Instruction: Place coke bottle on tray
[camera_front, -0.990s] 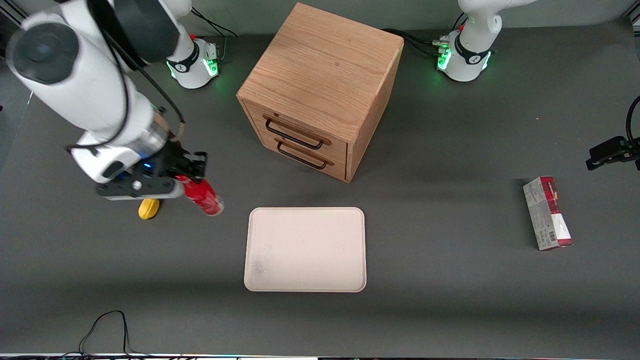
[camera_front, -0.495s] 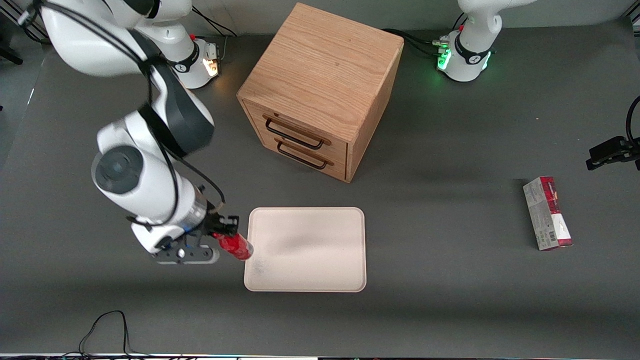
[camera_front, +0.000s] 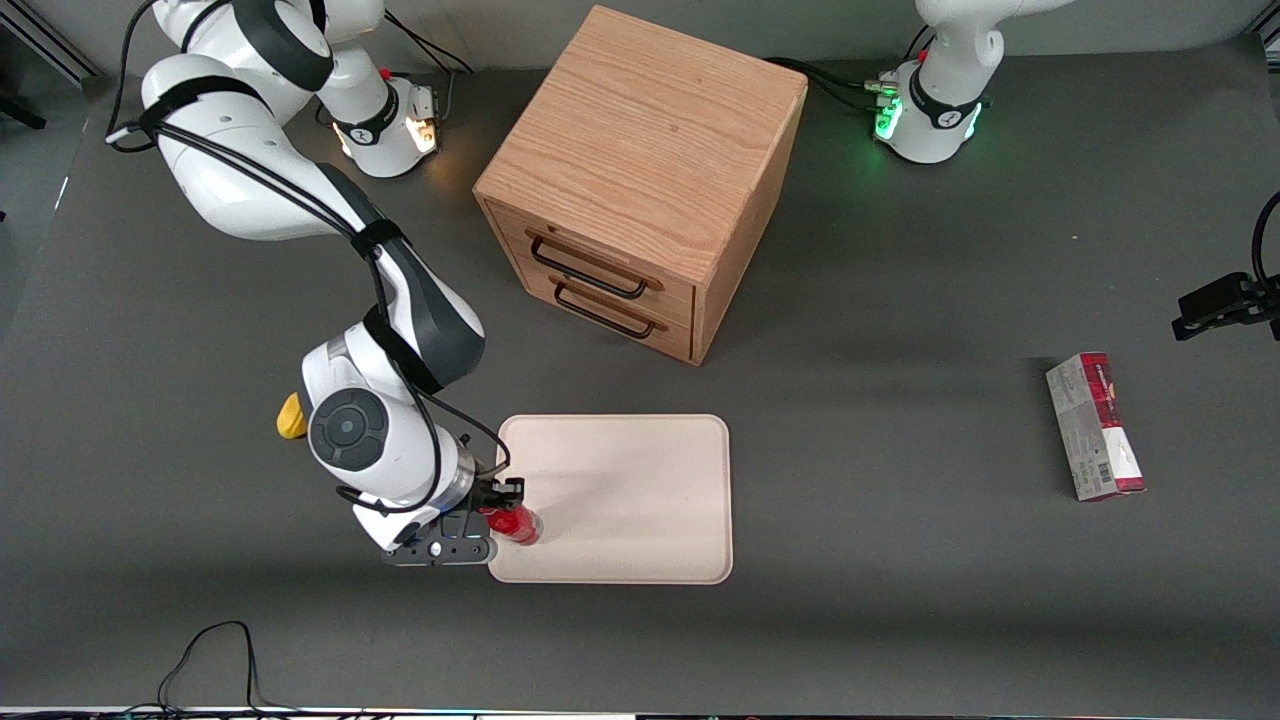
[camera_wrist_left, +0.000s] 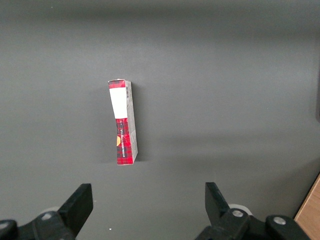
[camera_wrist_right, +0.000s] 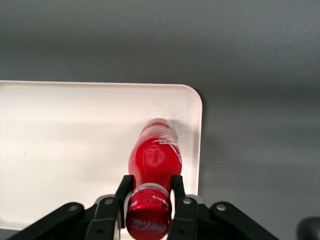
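Observation:
The small red coke bottle (camera_front: 517, 523) is held by its neck in my right gripper (camera_front: 492, 520), over the tray's corner nearest the front camera at the working arm's end. In the right wrist view the fingers (camera_wrist_right: 123, 192) clamp the neck just below the red cap, and the bottle's body (camera_wrist_right: 155, 157) reaches out over the cream-pinkish tray (camera_wrist_right: 65, 150), close to its rim. The tray (camera_front: 630, 490) lies flat on the dark table in front of the wooden cabinet, nearer the front camera. Whether the bottle's base touches the tray cannot be told.
A wooden two-drawer cabinet (camera_front: 640, 180) stands farther from the front camera than the tray. A small yellow object (camera_front: 290, 415) lies beside my arm. A red-and-grey carton (camera_front: 1095, 425) lies toward the parked arm's end, also in the left wrist view (camera_wrist_left: 123, 122).
My gripper has carried the bottle from beside the yellow object toward the front camera and sideways to the tray; it now hangs over the tray's near corner, lower than before.

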